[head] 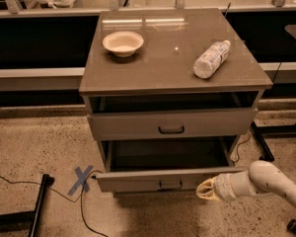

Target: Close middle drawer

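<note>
We see the gripper (205, 189) low at the right front of the pulled-out middle drawer (138, 181); it is closed.

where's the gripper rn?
In the camera view, the gripper is low on the right, by the front panel of the pulled-out middle drawer, just right of its handle.

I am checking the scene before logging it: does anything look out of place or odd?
The bottle lies on its side on the cabinet top. The middle drawer stands pulled out; the claw is close to its front, right of the handle.
</note>
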You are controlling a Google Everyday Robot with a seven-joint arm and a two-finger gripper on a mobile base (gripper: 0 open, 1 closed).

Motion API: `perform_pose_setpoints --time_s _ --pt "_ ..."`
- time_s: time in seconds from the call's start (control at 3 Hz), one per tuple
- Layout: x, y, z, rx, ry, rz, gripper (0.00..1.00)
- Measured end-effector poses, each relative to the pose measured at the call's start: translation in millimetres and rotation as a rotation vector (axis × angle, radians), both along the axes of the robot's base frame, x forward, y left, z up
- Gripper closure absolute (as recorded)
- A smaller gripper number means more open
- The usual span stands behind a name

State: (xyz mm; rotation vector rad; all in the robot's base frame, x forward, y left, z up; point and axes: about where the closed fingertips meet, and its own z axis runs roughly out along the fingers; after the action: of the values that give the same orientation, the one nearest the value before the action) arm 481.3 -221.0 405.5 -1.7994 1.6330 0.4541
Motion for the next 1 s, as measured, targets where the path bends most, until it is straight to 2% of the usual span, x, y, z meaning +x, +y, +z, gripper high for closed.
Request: perform_pose_setpoints --time_s 0.33,0.67,1.0 --pt "29 -4 -35 0.032 -0.036 -0.005 1.00" --pt "50 -4 -43 0.047 -0.075 -0.004 1.00" --pt "66 2 -36 0.047 -0.128 -0.010 1.00"
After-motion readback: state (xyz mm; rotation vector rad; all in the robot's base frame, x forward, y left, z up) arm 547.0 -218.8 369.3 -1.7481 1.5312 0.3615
